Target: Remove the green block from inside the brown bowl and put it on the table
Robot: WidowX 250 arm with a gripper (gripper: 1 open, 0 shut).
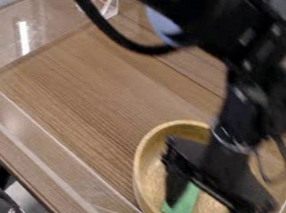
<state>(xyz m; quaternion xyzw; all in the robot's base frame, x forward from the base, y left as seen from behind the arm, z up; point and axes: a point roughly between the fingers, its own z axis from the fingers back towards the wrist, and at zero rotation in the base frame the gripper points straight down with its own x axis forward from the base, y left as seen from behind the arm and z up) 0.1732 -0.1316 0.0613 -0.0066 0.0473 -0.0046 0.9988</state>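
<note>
Reaching straight down into the brown bowl [156,153], the black tool [205,202] stands with its two fingers spread wide apart, one finger [175,182] toward the bowl's left side and the other near its front right rim, with motion blur softening their outlines. The green block [184,203] lies flat on the bowl's floor between those fingers, only its lower end showing below the tool's body; whether either finger touches it cannot be told, and nothing is clamped. The dark arm [245,73] rises from the bowl toward the upper left, hiding the bowl's far rim and most of its right half. The bowl sits on the wood-grain tabletop [82,79], whose bare streaked surface stretches away to the bowl's left. Low clear acrylic walls [22,126] edge that tabletop, well apart from the bowl on the left.
</note>
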